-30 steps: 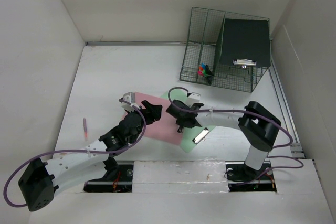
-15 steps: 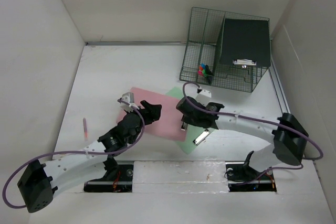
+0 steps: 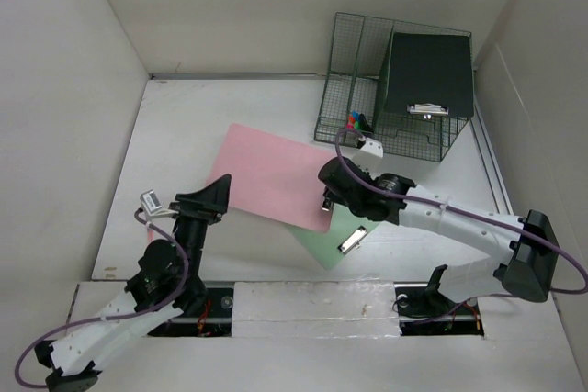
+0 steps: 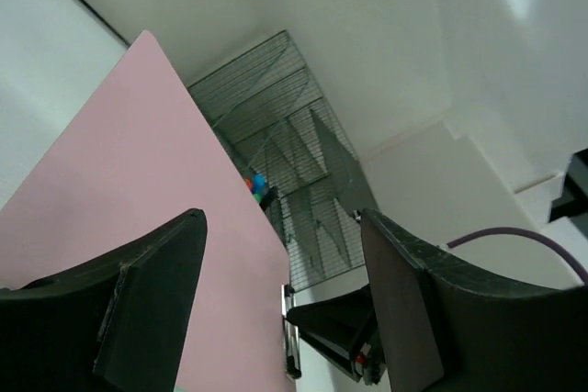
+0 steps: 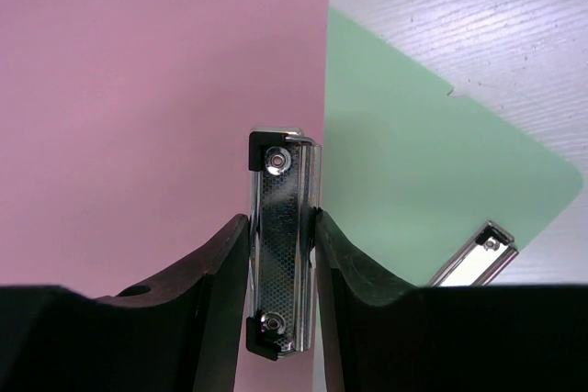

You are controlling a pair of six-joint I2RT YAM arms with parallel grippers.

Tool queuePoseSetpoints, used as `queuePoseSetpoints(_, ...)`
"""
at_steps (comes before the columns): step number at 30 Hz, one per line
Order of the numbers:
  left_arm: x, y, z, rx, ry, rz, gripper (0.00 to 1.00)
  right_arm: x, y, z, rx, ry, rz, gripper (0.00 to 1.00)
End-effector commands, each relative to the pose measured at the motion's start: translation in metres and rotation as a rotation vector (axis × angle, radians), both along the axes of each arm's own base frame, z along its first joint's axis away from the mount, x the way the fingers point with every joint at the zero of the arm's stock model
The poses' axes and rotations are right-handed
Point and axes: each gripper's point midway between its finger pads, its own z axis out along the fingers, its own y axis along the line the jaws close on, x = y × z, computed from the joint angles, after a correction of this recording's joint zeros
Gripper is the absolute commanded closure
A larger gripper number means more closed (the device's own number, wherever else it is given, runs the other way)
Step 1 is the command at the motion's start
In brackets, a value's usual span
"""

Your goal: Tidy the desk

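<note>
The desk (image 3: 184, 126) is the biggest thing, a wide white top lying under both sets of jaws. The green wire rack (image 3: 342, 71) stands past the right jaws, at the far side, with a dark board (image 3: 428, 71) inside it. Next comes the pink clipboard (image 3: 271, 176). It spreads out from the right jaws toward the left ones, and one corner lies just ahead of the left jaws. The green clipboard (image 3: 322, 245) lies under the pink one and peeks out on the other side of the right jaws. The right gripper (image 5: 281, 227) pinches the pink board's shiny metal clip (image 5: 283, 181) between its two fingers (a good place to hold, since the clip is thick and the board is thin). The left gripper (image 4: 285, 273) has its jaws spread wide with nothing between them. The step in hand looks like taking the pink board to the rack. To do it well, the right arm should grip the clip tight and lift the board clear so the green one is not dragged along. Then it should tip the board on its edge and line it up with an open slot before sliding it in.
</note>
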Motion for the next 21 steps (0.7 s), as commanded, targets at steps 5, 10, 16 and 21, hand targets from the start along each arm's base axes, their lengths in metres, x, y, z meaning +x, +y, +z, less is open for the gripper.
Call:
queuePoseSetpoints(5, -0.015, 0.019, 0.016, -0.091, -0.095, 0.013, 0.33, 0.020, 0.015, 0.071, 0.134, -0.179, 0.008, 1.00)
queuePoseSetpoints(10, -0.021, 0.036, 0.024, -0.156, -0.120, 0.042, 0.27, 0.037, 0.016, 0.110, 0.155, -0.277, -0.008, 1.00)
queuePoseSetpoints(16, -0.026, 0.033, 0.030, -0.175, -0.167, 0.006, 0.17, 0.062, 0.010, 0.148, 0.108, -0.387, -0.059, 1.00)
queuePoseSetpoints(21, -0.032, 0.024, 0.037, -0.148, -0.225, -0.042, 0.14, 0.087, -0.010, 0.186, 0.131, -0.490, -0.131, 1.00)
